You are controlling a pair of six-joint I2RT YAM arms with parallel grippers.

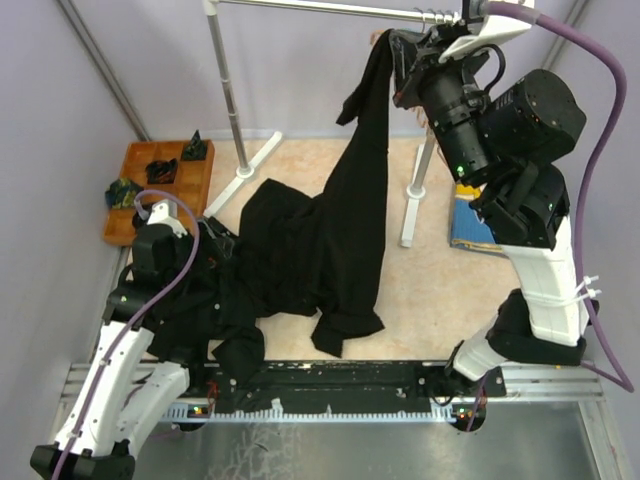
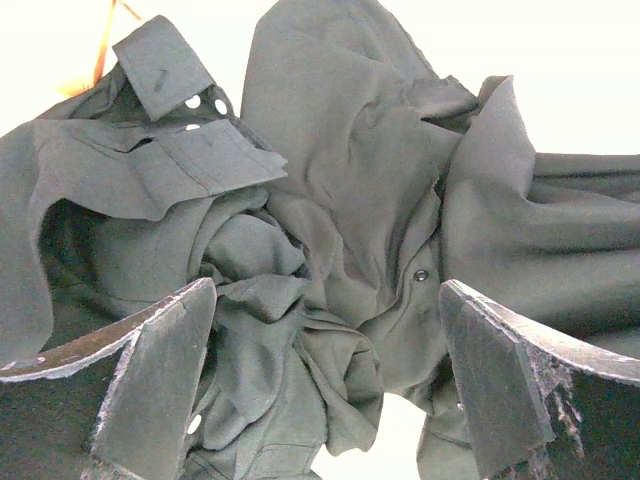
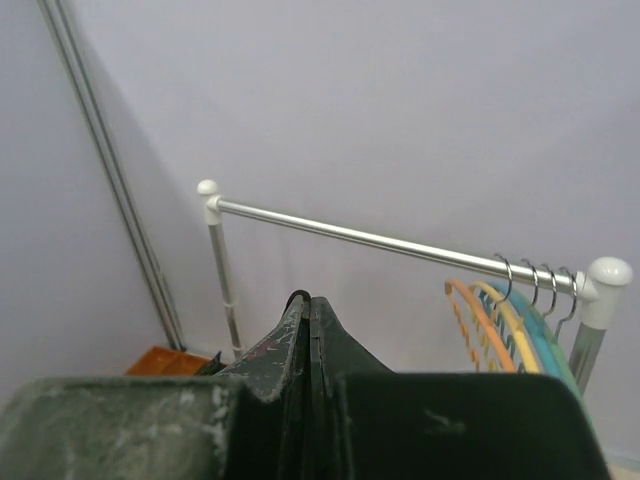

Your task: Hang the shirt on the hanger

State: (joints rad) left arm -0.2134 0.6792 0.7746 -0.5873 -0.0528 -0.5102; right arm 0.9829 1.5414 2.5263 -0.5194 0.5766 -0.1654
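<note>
The black shirt (image 1: 352, 230) hangs from my right gripper (image 1: 392, 48), which is shut on its top edge high up by the rack rail. Its lower part drapes onto the table. In the right wrist view the gripper (image 3: 308, 300) is closed with a thin black fabric edge at its tips. The orange hanger (image 3: 475, 320) hangs by its hook on the rail (image 3: 360, 235), to the right of the gripper. My left gripper (image 1: 213, 245) is open over crumpled black fabric with buttons (image 2: 350, 150); the left wrist view shows the gripper (image 2: 327, 288) straddling the folds, gripping nothing.
A yellow hanger (image 3: 505, 315) and teal hangers (image 3: 540, 330) hang beside the orange one. The rack's posts (image 1: 228, 90) and white feet (image 1: 245, 170) stand at the back. An orange tray (image 1: 150, 190) lies back left. A blue-and-yellow garment (image 1: 470, 225) lies behind the right arm.
</note>
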